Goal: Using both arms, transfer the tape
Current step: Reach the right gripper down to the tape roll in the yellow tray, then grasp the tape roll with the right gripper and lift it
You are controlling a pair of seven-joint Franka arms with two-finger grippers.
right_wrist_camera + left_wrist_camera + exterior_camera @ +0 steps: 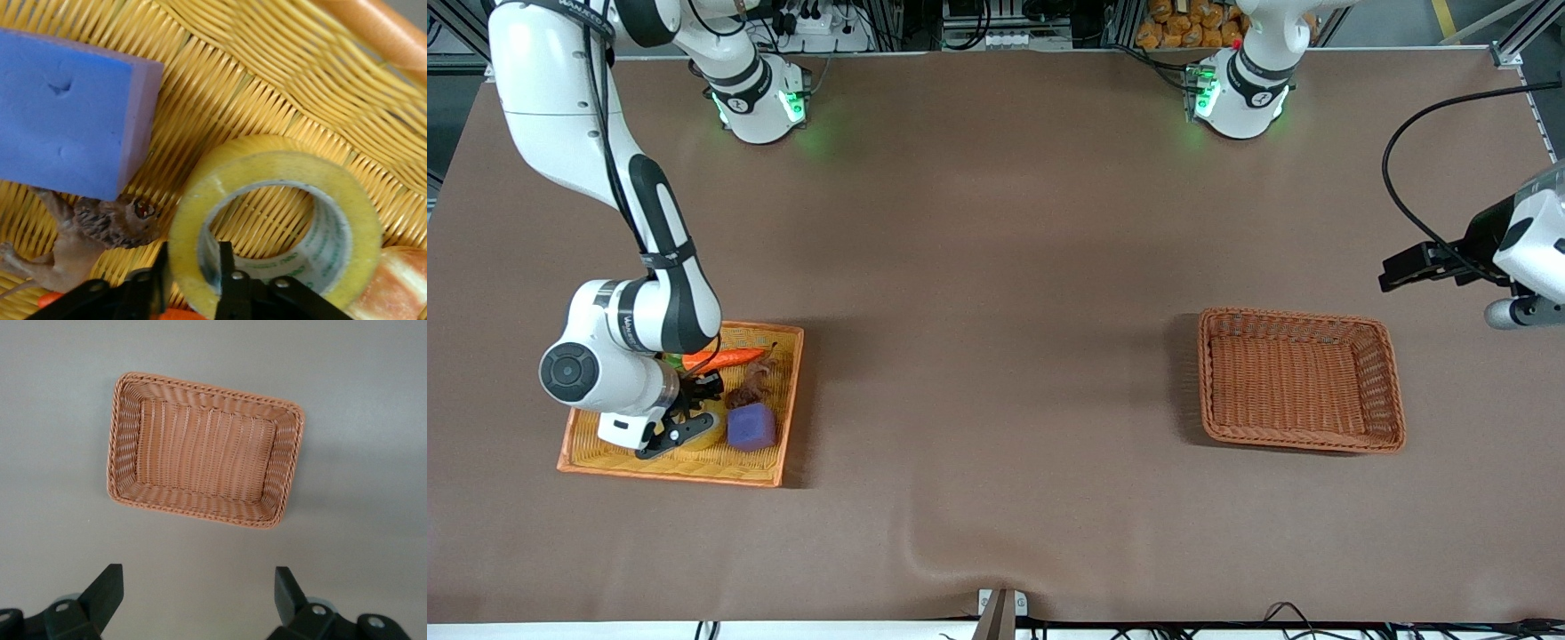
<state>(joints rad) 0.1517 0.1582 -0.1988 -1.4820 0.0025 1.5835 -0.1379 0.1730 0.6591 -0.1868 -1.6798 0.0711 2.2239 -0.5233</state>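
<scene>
The tape (pixel 708 432) is a yellowish ring lying in the yellow woven tray (pixel 790 391) at the right arm's end of the table. My right gripper (pixel 683 428) is down in the tray. In the right wrist view its fingers are closing on the tape's (pixel 270 161) wall, one finger inside the ring and one outside, right gripper (pixel 193 257). My left gripper (pixel 1400 267) waits in the air at the left arm's end of the table, open and empty. In the left wrist view its open fingers, left gripper (pixel 199 577), frame bare table.
The tray also holds a purple cube (pixel 751 427) (pixel 67 113), a brown furry toy (pixel 751 387) (pixel 107 223) and a toy carrot (pixel 729 357), all close to the tape. An empty brown wicker basket (pixel 1303 316) (pixel 207 387) sits toward the left arm's end.
</scene>
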